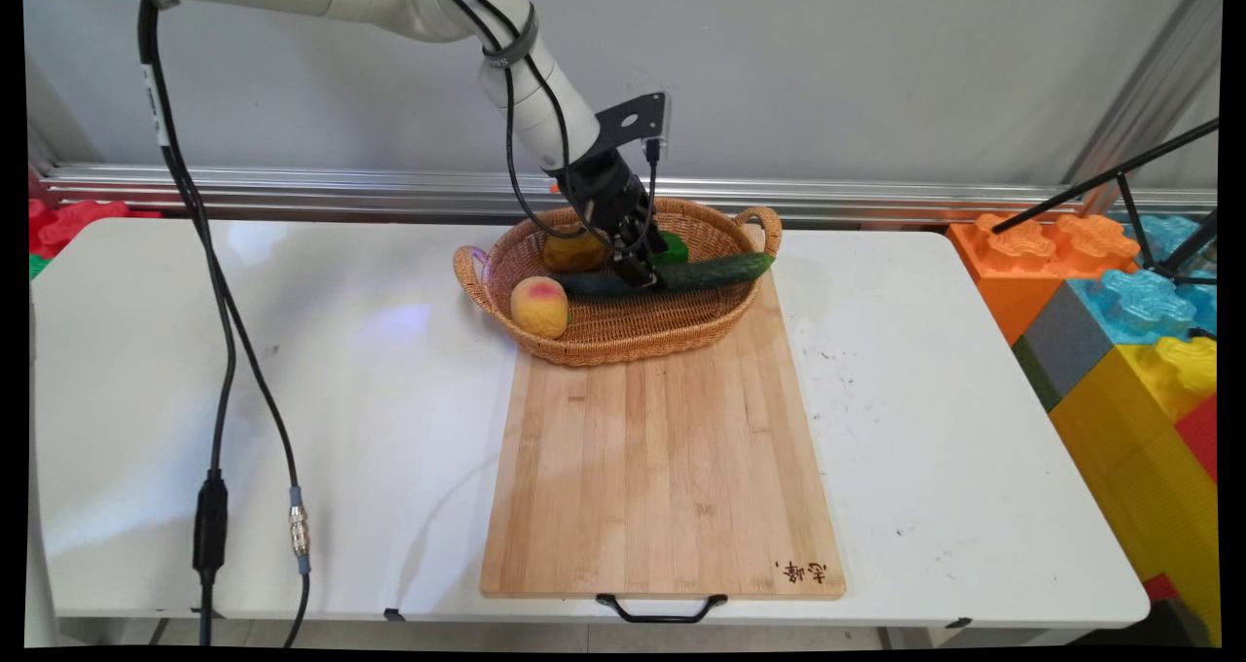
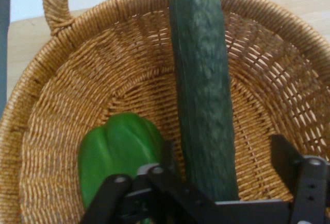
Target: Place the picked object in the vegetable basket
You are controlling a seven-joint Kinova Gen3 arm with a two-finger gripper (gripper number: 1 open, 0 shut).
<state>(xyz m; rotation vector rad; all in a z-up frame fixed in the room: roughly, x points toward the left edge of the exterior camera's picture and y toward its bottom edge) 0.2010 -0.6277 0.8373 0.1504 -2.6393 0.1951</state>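
The gripper (image 1: 638,268) was down inside the wicker basket (image 1: 623,350), its fingers (image 2: 282,154) apart and standing on either side of the dark cucumber (image 1: 711,273), roughly at its middle. In the hand view one finger was close against the cucumber (image 2: 201,80) and the other stood clear of it, so nothing was clamped. The cucumber lay lengthwise across the basket (image 2: 77,80), one end near the handle on the rim. A green pepper (image 2: 118,147) sat just beside it, next to the closer finger. A peach (image 1: 539,306) rested against the basket's near-left wall, and a yellow-orange fruit (image 1: 572,250), possibly a second peach, was partly hidden behind the hand. The basket stood on the far end of a wooden cutting board (image 1: 662,467) on the white table (image 1: 341,399)
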